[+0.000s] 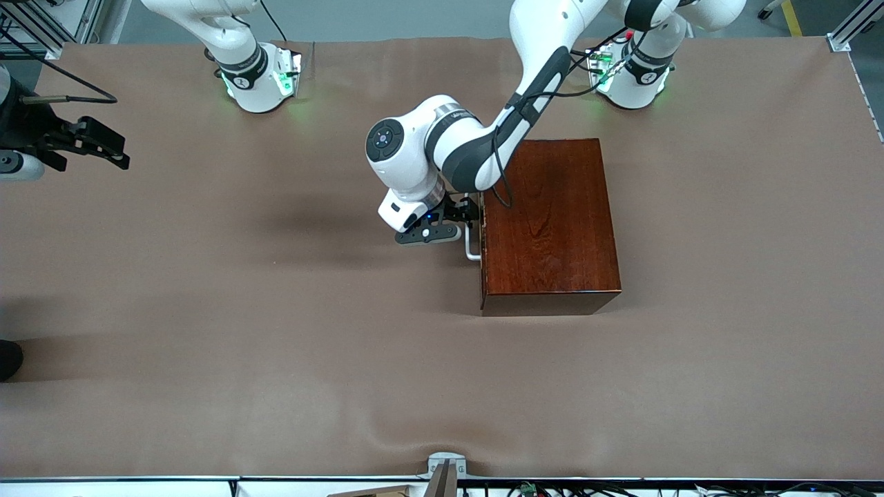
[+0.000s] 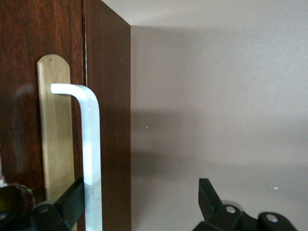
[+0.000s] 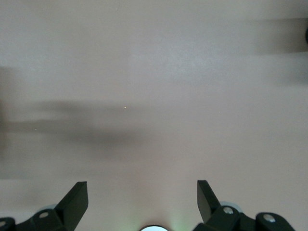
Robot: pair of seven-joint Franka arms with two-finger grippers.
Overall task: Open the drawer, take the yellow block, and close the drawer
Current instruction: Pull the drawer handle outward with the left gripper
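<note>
Drawer [image 1: 481, 238] is sitting fully shut in the mahogany box [image 1: 549, 224], which is the biggest thing on the brown table [image 1: 276, 345]. Its front is facing toward the right arm's end of the table, and the white bar handle [image 1: 471, 247] is sticking out from that face.

Left arm is reaching down from its base, and it's by far the nearer one to the job. The left gripper [image 1: 464, 212] is sitting right at the drawer front, level with the handle. In the left wrist view the fingers are spread wide: one finger [image 2: 67, 202] is in front of the brass backplate [image 2: 55, 134] next to the bar [image 2: 90, 154], and the other is hanging out over bare table, well apart from it. So the jaws are open and not gripping anything yet.

What matters: the handle's long axis is running along the drawer front, at right angles to the line from finger to finger, but the bar is lying way over by one finger instead of in the middle. My guess is the gripper can pull the drawer out without closing, as one finger is already behind the bar.

Right gripper [image 1: 103, 148] is waiting near the table edge at the right arm's end, jaws open over bare table.

Yellow block isn't showing anywhere; presumably it's inside the closed drawer, but I can't tell.
</note>
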